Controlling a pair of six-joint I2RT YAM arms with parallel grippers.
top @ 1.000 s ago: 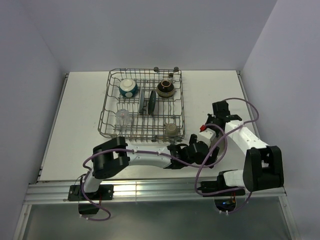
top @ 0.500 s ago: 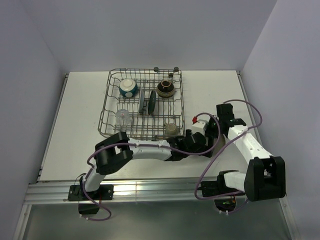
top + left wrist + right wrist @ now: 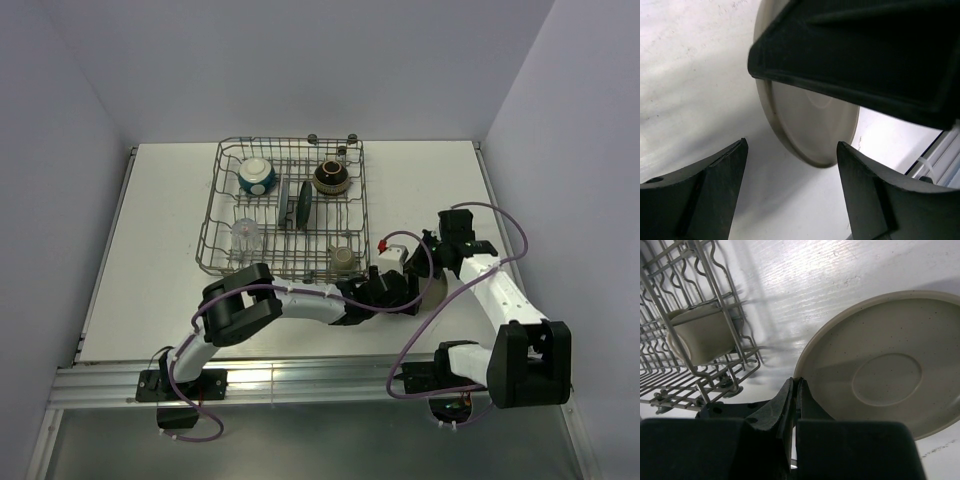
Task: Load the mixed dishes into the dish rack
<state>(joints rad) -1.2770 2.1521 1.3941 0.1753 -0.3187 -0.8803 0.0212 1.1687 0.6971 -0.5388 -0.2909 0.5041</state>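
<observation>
left pincer (image 3: 791, 147) has slid up to the beige plate (image 3: 810, 122), open but narrowing; right pincer (image 3: 795, 386) stays shut at its rim. pickup for the dish rack (image 3: 212, 222) looks close.

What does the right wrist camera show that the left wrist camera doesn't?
Only the right wrist view shows the dish rack, with the olive-grey mug inside its wires. Only the left wrist view shows the left gripper's fingers apart and aimed at the plate. Both show the beige plate on the white table, with the right gripper, shut, at the plate's edge.
</observation>
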